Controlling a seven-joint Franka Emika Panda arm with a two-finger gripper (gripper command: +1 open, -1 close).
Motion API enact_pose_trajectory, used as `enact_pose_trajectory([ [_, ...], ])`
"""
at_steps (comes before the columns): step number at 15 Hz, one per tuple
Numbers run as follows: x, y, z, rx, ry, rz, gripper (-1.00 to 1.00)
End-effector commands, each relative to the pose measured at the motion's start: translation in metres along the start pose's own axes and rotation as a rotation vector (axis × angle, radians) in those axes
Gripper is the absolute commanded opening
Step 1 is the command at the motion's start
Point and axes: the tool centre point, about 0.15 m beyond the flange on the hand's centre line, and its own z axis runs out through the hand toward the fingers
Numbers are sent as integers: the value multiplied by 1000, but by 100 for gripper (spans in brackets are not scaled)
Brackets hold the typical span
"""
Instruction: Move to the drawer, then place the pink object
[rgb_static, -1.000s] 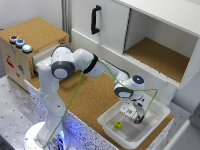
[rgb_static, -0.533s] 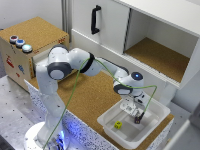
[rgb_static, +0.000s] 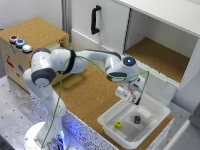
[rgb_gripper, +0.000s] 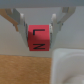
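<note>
The tool (rgb_gripper: 38, 36) grips the pink block (rgb_gripper: 38, 38) squarely between both fingers, above the white tray (rgb_static: 159, 111). The drawer box (rgb_static: 31, 50) sits well apart across the counter (rgb_static: 90, 90); carry the block level, grip firm.

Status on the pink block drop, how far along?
Done: the hand is shut on the pink block, lifted above the white tray. In hand: carrying it. Left: travel to the drawer at the exterior view's left, then place; the drawer's state is unclear.
</note>
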Motion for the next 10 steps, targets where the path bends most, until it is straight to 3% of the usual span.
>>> enact_pose_trajectory([
  [1,21,-125,-8,-13,-14,-60,-100],
  [10,47,-327,-16,81,-62,-428,-100],
])
